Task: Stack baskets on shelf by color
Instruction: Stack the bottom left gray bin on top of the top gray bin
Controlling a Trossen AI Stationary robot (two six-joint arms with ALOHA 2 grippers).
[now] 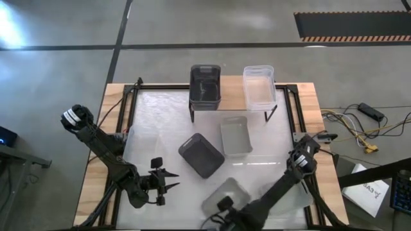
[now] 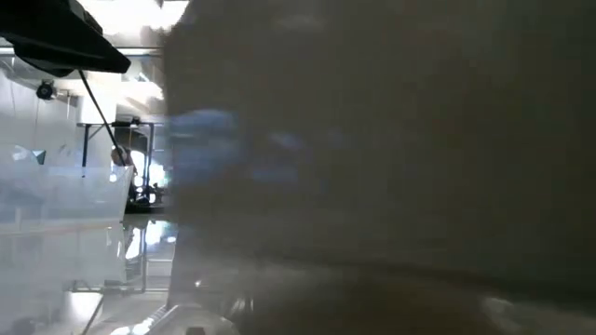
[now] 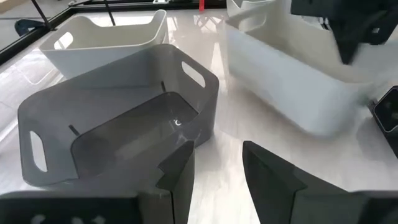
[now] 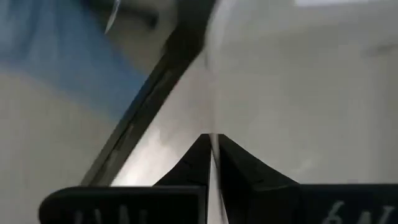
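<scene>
Right hand (image 4: 212, 163) pinches thin smooth rim of light grey basket (image 1: 226, 196)

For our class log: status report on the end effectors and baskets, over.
Right end effector shut on the rim of light basket, near table edge. Left end effector open, waiting beside dark basket. Shelf holds two baskets. Nothing in the way.
</scene>
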